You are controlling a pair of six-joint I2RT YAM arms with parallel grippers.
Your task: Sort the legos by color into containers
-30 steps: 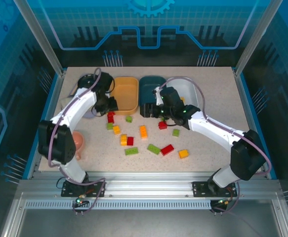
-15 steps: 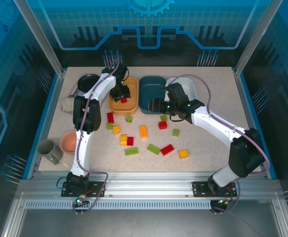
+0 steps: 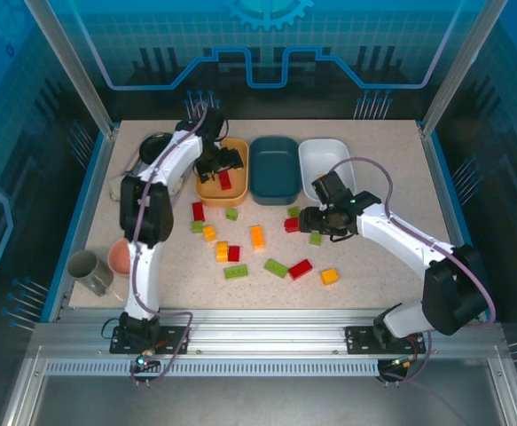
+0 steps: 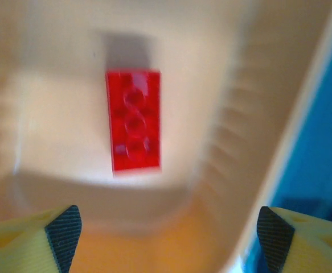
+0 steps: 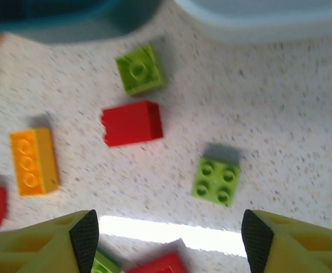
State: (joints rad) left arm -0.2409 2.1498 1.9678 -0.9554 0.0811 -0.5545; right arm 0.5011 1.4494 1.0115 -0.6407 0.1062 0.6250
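You're looking at a robotics lab test cell: aluminium frame posts [image 3: 74, 71], blue circuit-patterned wall panels [image 3: 267, 53], and a speckled table [image 3: 364, 293] edged by a slotted metal rail [image 3: 267, 366].

Red lego [image 4: 134, 128] flat in orange-yellow bin [image 3: 238, 190], teal bin [image 3: 273, 169], white bin [image 3: 324, 161] alongside — other legos [image 3: 257, 236] scattered in front

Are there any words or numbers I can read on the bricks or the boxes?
No readable text anywhere.
Studs of the red brick in the orange-yellow bin: too blurred to show lettering.
Studs of the green brick on the table: nothing legible.
Backdrop gear drawing: no letters.
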